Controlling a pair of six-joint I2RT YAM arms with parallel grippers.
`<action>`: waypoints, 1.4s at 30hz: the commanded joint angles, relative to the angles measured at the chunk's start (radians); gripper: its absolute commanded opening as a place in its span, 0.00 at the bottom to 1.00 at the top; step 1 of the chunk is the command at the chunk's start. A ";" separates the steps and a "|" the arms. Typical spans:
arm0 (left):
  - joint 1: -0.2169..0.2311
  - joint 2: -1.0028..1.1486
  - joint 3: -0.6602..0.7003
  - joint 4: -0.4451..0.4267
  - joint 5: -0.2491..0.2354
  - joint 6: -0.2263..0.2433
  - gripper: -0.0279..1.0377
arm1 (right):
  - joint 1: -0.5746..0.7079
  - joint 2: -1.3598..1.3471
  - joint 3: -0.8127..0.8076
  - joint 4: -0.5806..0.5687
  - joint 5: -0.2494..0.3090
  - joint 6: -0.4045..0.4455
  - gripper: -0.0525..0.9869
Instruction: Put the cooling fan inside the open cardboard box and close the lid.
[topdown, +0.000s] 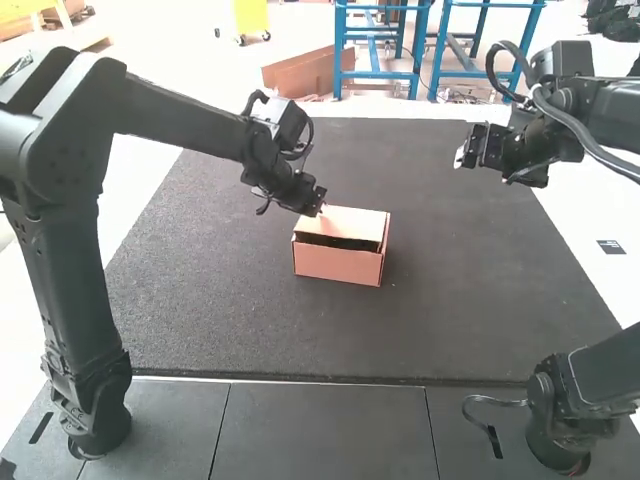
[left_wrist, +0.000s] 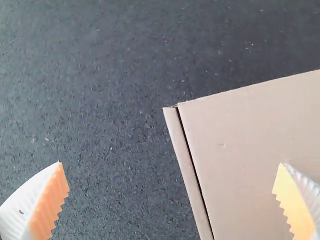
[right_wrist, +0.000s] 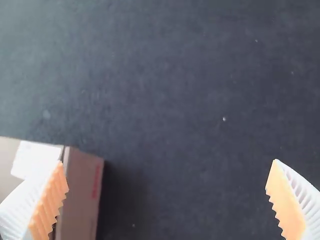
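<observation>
Box (topdown: 338, 262) sits mid-tabletop (topdown: 200, 280). Lid (topdown: 345, 222) lies low but not shut, with a dark gap under its front edge. Fan presumably inside; the gap is too dark to tell.

Left gripper (topdown: 313, 201) hovers at the lid's back left corner, fingers wide apart, one above cardboard, the other above bare tabletop. Right gripper (topdown: 467, 150) hangs high, well apart to the right, fingers also apart.

Risks: nothing braces the box, so a push on that one corner could slide it or skew the lid. If the fan stands proud, the lid may spring up again.
</observation>
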 joint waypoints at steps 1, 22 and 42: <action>-0.015 -0.011 -0.032 0.024 0.004 -0.012 0.94 | 0.010 0.000 0.047 -0.003 -0.010 -0.016 0.93; 0.036 -0.321 0.155 0.020 0.041 -0.047 0.94 | 0.018 -0.025 0.063 -0.015 -0.050 -0.058 0.93; 0.057 -0.816 -0.560 0.694 -0.097 0.024 0.93 | 0.016 -0.318 -0.246 0.399 -0.053 -0.162 0.93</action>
